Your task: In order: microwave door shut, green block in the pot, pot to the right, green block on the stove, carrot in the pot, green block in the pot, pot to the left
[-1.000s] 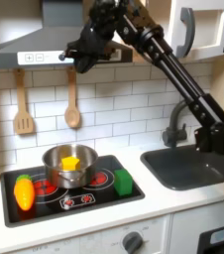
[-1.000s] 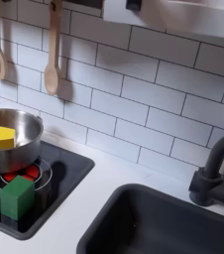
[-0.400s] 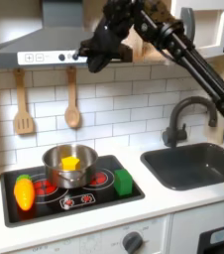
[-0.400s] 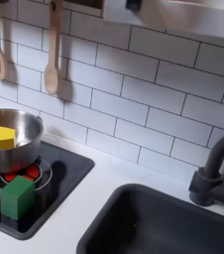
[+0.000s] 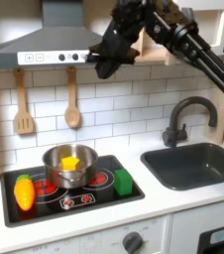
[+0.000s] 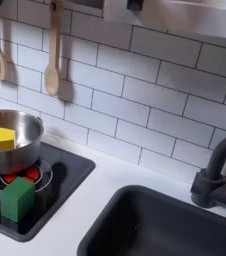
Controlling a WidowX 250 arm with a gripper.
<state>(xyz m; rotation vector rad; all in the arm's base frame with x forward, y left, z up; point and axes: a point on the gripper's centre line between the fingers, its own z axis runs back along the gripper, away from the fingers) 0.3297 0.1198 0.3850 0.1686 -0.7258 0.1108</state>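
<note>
Hanging high near the range hood (image 5: 45, 42), the black gripper (image 5: 101, 65) sits well above the stove (image 5: 69, 189) in the first exterior view; it is dark and blurred there, so I cannot tell whether its jaws are wide or narrow, and nothing appears to be held. The arm (image 5: 188, 45) slants up toward the first exterior view's right, crossing in front of the white microwave; the microwave door (image 5: 223, 30) at the top corner is mostly cut off, and its position is unclear.

Far below the gripper, the shiny steel pot (image 5: 69, 166) stands upright on the black cooktop, over the red burners. A yellow piece (image 5: 70, 162) rests inside it. The orange carrot (image 5: 24, 190) lies on the stove toward the first exterior view's left of the pot, its long axis running roughly front to back, a green tip at the far end. The green block (image 5: 123, 182) stands on the stove just beside the pot, toward the first exterior view's right.

In the second exterior view, the green block (image 6: 17, 199) stands upright in front of the pot (image 6: 15, 140), with the grey sink (image 6: 175, 230) and dark faucet (image 6: 213, 175) toward the second exterior view's right.
</note>
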